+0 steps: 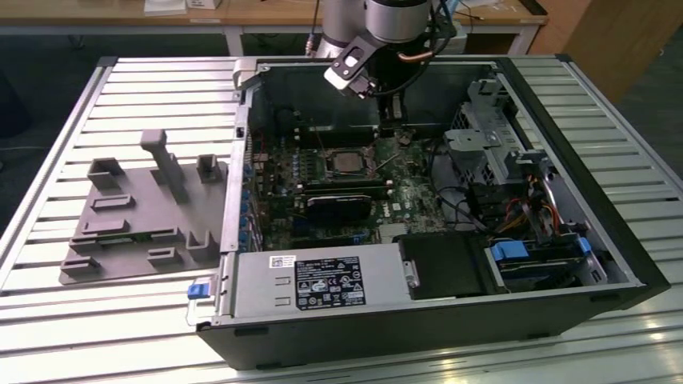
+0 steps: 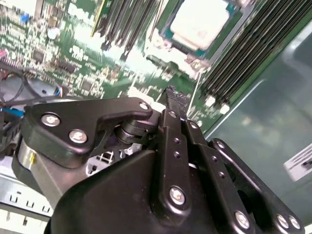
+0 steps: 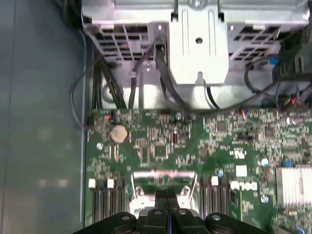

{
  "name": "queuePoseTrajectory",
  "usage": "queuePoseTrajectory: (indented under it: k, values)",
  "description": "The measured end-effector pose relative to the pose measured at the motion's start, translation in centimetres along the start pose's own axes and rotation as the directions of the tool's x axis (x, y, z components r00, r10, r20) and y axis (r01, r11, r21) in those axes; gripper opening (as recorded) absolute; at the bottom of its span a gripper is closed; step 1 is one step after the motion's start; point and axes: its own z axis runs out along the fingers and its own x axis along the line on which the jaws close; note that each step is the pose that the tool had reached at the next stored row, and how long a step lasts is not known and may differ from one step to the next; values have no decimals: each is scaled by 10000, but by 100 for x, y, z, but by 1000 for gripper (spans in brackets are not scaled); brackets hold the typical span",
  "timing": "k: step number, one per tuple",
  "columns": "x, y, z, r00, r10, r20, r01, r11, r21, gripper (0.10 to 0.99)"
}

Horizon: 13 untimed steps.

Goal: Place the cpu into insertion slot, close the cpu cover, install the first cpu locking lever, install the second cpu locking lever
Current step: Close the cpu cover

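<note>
On the exterior view's left, a grey moulded fixture [image 1: 139,208] sits on the slatted metal surface [image 1: 64,336]. Next comes an open computer case [image 1: 427,320] lying on its side, its green motherboard [image 1: 411,192] facing up. The cpu [image 1: 347,162] lies flat in the insertion slot [image 1: 326,164] near the board's middle. Its metal top faces up out of the case. It is square, with no long axis, and its edges run parallel to the slot's rim. In the second wrist view it [image 2: 200,22] looks pale silver. Just to the cpu's right, the hand [image 1: 391,134] hangs over the board. In both wrist views its fingers [image 3: 162,197] are pressed together, holding nothing. A drive cage [image 1: 491,144] stands further right.
</note>
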Motion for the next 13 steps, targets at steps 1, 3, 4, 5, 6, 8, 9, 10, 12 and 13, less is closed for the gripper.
queuePoseTrajectory:
  k: [1,3,4,5,6,8,9,10,12,13]
  values:
    - [1,29,2,10000,3,2,-3,10000,1,102]
    - [3,89,8,10000,7,0,-7,10000,0,102]
    - [4,120,11,10000,9,0,-9,10000,0,102]
    - [5,150,14,10000,12,-1,-12,10000,-1,102]
    - [7,180,17,10000,14,-1,-14,10000,-1,102]
    - [9,244,22,10000,18,0,-18,10000,0,102]
    - [10,275,25,10000,20,0,-20,10000,-1,102]
    - [11,307,27,10000,20,0,-20,10000,-1,102]
    - [13,362,33,10000,26,0,-26,10000,0,102]
    - [15,380,36,10000,27,0,-27,10000,-1,102]
